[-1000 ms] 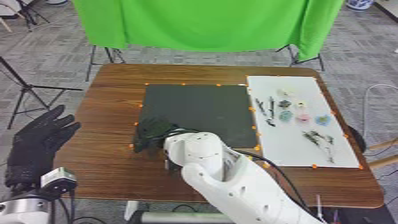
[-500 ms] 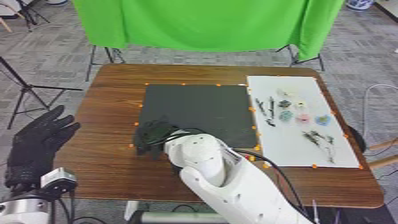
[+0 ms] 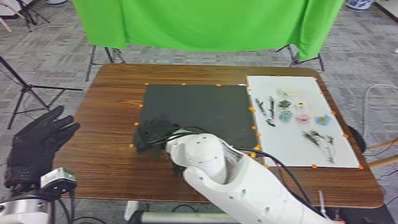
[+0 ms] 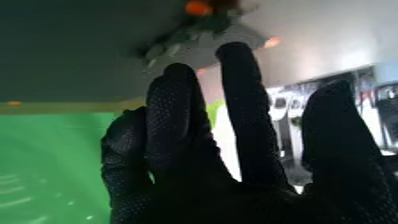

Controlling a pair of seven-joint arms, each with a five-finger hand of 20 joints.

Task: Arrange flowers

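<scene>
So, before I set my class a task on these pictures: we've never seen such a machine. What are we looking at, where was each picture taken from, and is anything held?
It is a robot with two white arms, each with a black-gloved hand. The head view looks down at the table; the right wrist view looks along the fingers of the right hand.

On the table lie a dark board and a white sheet with small flowers and stems. The left hand is open and empty, beside the table. The right is over the board's near left part, fingers straight; I cannot tell whether it holds the leaves seen beyond them.
</scene>
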